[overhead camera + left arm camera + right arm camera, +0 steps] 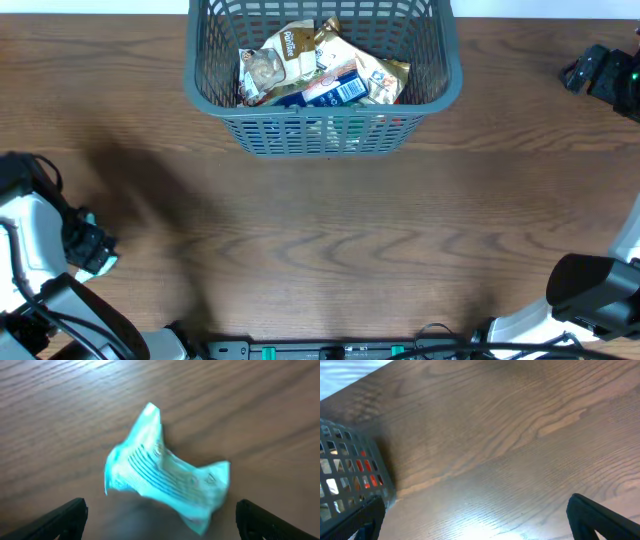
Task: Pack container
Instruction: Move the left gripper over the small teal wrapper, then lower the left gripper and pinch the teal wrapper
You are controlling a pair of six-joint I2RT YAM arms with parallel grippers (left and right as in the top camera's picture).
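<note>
A crumpled teal packet [165, 477] lay mid-frame on the surface [350, 230] before the released left tool [160, 510]; the right tool [475, 510], also released, hung near the container [325, 130].

- Looks like a robot lab bench: a bare wood-grain table [320, 240] fills the frame.
- Left arm [35, 245] at lower left and right arm [600, 290] at lower right.
- Rail [320, 351] with cables along the bottom edge.
- Basket [320, 135] of packets [320, 75] at top centre.

container [322, 140]: far rim cut by top edge | teal packet [165, 477]: blurred, print unreadable | left tool [160, 510]: fingers cropped
</note>
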